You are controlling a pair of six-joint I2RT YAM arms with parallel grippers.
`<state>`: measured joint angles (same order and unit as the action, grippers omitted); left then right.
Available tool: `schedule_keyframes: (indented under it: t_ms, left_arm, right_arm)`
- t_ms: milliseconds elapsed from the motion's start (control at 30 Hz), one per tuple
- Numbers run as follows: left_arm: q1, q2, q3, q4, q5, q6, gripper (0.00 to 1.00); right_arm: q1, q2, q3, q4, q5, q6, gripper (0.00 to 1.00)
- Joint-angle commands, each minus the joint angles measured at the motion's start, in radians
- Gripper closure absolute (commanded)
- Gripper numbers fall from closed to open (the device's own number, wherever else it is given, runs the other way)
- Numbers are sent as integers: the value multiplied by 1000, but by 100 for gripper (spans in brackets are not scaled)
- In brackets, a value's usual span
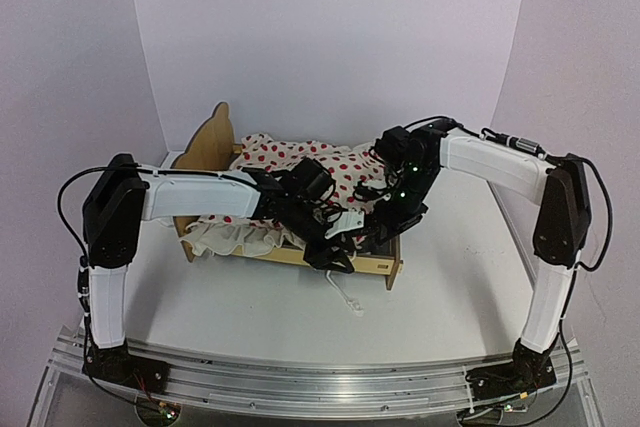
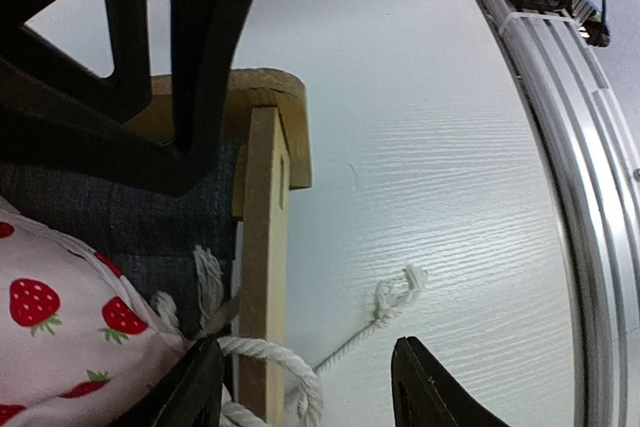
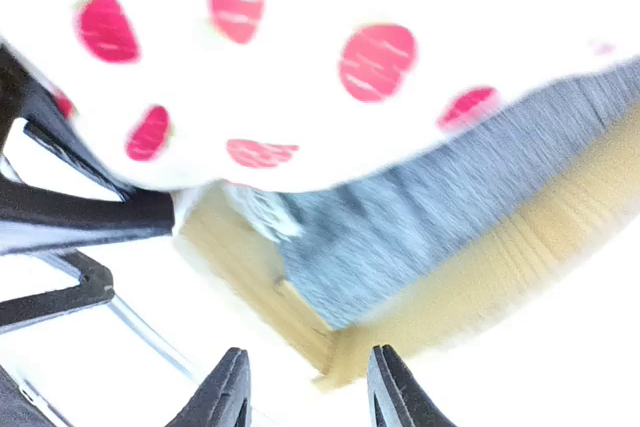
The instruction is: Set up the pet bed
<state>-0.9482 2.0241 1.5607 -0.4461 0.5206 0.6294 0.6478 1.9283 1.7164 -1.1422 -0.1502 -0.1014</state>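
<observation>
Both arms reach inward, wrists angled down over bed (image 1: 212,139) near-right corner. Left gripper (image 2: 305,355) jaws open; right gripper (image 3: 308,357) jaws open.

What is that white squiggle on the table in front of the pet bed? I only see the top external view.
Observer: In the left wrist view it's a white rope, frayed at its end, trailing away from the pet bed.
Operator: Is the left gripper holding it?
Observer: No, it is open, one finger on each side of the rope.
Operator: And the right gripper?
Observer: Open and empty in its wrist view, near a bed corner.
</observation>
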Motion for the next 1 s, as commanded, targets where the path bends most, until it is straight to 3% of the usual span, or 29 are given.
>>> schedule_keyframes:
  t_ms: [0, 133, 433, 600, 867, 967]
  left_arm:
    - [-15, 61, 110, -8, -128, -15, 40]
    - [-18, 128, 184, -115, -190, -26, 41]
    - [-66, 212, 248, -353, -175, -21, 46]
    - [-79, 273, 320, -357, -144, -41, 60]
    - [-100, 368, 329, -359, -169, -21, 64]
    - [-100, 375, 319, -372, -194, -19, 75]
  right_arm:
    - [-39, -95, -63, -3, 35, 45, 58]
    - [-43, -157, -134, 28, 53, 64, 58]
    - [-51, -289, -243, 52, 144, 94, 58]
    - [-62, -341, -304, 92, 150, 94, 58]
    - [-69, -400, -487, 239, 30, 205, 58]
    - [-71, -412, -544, 277, 14, 223, 58]
